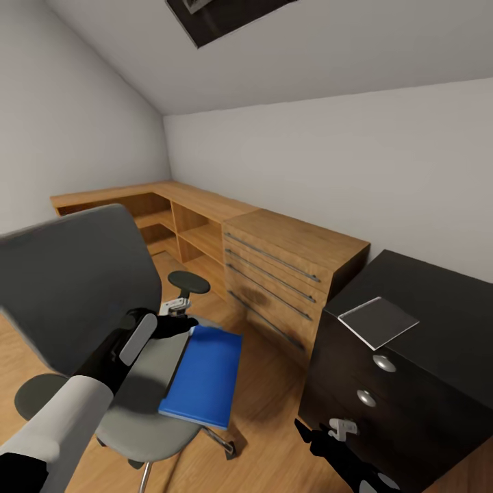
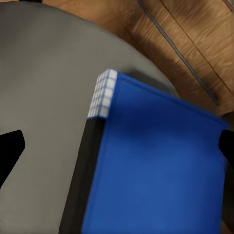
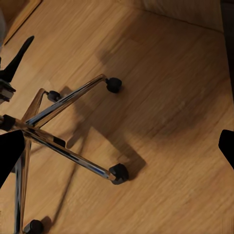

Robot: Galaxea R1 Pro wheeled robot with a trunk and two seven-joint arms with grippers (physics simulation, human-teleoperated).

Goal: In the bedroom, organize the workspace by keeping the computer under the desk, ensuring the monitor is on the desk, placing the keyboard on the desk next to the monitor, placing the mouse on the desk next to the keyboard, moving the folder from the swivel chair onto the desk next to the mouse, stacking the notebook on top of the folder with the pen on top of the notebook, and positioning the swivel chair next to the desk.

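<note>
Lying flat on the grey seat of the swivel chair (image 1: 82, 287), the folder (image 1: 204, 374) hangs partly over the seat's front edge. The left gripper (image 1: 179, 322) hovers at the folder's far corner, fingers spread wide, grasping nothing. The right gripper (image 1: 322, 438) is released low over the wooden floor (image 1: 267, 404), beside the black (image 1: 438, 301) drawers. A wooden chest (image 1: 287, 274) stands behind.
</note>
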